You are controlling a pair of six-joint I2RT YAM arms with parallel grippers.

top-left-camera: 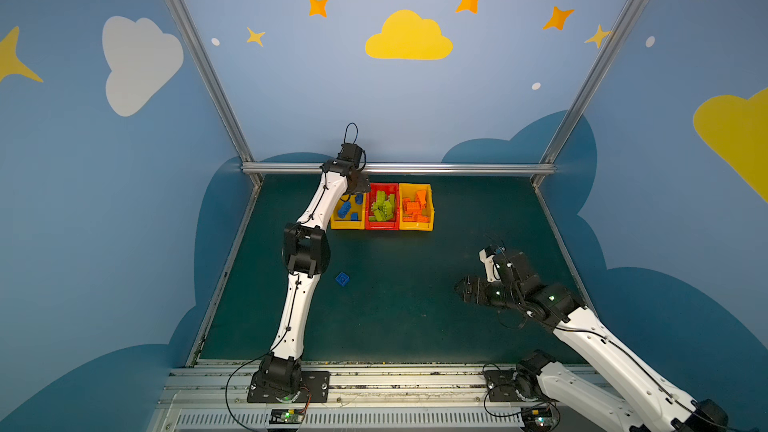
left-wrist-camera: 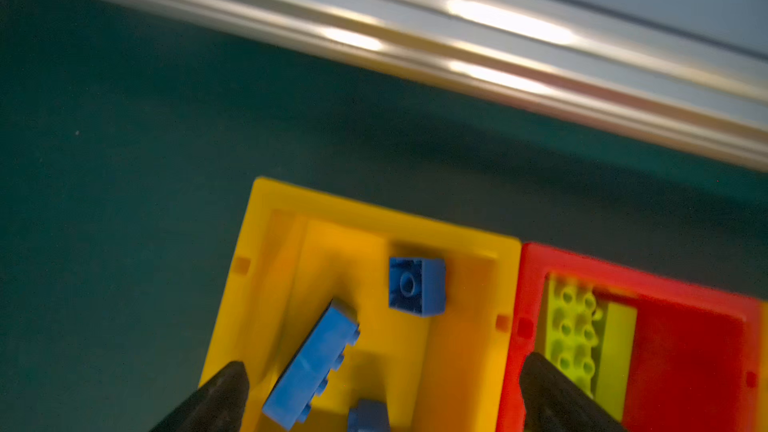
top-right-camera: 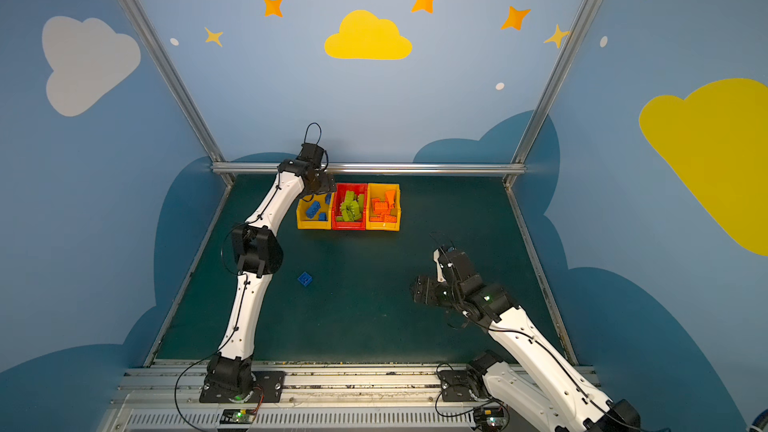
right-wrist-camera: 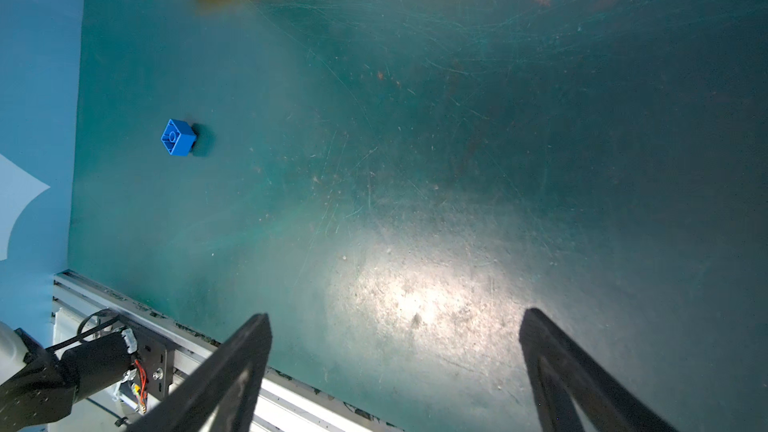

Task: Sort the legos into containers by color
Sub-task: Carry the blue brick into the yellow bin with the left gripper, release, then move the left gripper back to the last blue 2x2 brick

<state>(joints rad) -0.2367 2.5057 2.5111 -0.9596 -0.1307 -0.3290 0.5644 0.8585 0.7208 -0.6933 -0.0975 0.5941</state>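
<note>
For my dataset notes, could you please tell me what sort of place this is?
Probably a robot test booth: a dark green tabletop fenced by silver aluminium rails, blue walls painted with clouds and stars, and two white-and-black robot arms bolted at its front.

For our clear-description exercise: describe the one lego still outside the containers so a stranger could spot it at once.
Start at the dark green table, where three containers stand in a row at the far edge. Nearer the camera, beside the left arm's elbow, lies a small blue lego. It alone lies on the table itself; the other legos sit in containers.
</note>
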